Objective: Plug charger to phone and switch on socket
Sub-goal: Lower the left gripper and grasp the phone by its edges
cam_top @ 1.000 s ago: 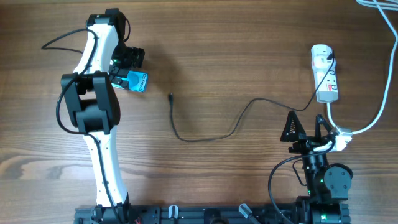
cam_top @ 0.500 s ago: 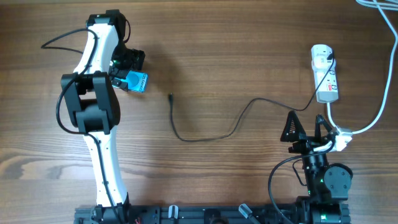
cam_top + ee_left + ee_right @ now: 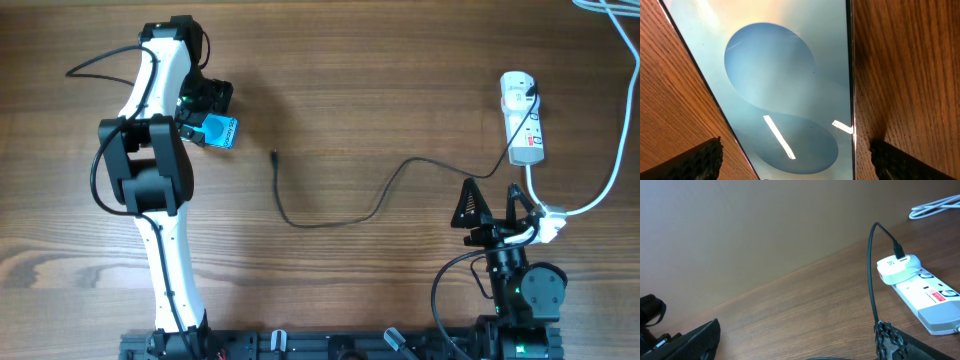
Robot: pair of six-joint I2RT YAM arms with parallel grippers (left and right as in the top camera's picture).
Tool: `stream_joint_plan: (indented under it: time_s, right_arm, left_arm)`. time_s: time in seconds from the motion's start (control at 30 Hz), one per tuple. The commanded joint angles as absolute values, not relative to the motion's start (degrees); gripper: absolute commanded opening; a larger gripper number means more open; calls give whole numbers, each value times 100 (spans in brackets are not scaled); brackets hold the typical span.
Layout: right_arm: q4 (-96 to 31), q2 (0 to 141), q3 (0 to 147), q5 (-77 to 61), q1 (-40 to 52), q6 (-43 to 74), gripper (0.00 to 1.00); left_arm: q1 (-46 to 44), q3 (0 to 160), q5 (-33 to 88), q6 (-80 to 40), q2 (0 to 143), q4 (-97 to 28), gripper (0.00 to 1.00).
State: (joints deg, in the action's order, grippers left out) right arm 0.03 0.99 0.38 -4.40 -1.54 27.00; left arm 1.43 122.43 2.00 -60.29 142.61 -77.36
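Note:
The phone (image 3: 218, 131) lies on the table at upper left, its blue-teal screen lit. My left gripper (image 3: 205, 112) is open right over it; in the left wrist view the screen (image 3: 790, 85) fills the frame between the two fingertips (image 3: 795, 160), which straddle it without touching. The black charger cable (image 3: 340, 215) runs from its loose tip (image 3: 274, 155) in the middle to its plug in the white socket strip (image 3: 523, 120) at upper right. My right gripper (image 3: 492, 205) is open and empty below the socket. The right wrist view shows the socket (image 3: 920, 282) and the cable (image 3: 871, 270).
A thick white cable (image 3: 610, 150) curves down the right edge from the top right corner to a white connector (image 3: 550, 218) beside my right gripper. Bare wooden table lies between the phone and the socket, crossed only by the black cable.

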Motion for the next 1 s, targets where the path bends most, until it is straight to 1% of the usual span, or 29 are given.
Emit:
stream_joint_plan:
  time_s: [0.0, 0.3, 0.47, 0.97]
  right_arm:
    - [19, 27, 30, -381, -108, 2716, 100]
    - [19, 27, 30, -381, -108, 2718, 100]
    - [16, 27, 30, -379, -108, 2716, 100]
    - [19, 27, 30, -381, -108, 2716, 100]
  left_arm:
    - [165, 11990, -169, -6010, 14696, -7791, 100]
    - [161, 11587, -226, -5863, 14698, -7693, 100]
    - [161, 11301, -222, -5570, 14698, -7299, 100]
    - [158, 10547, -202, -5561, 14698, -6543, 100]
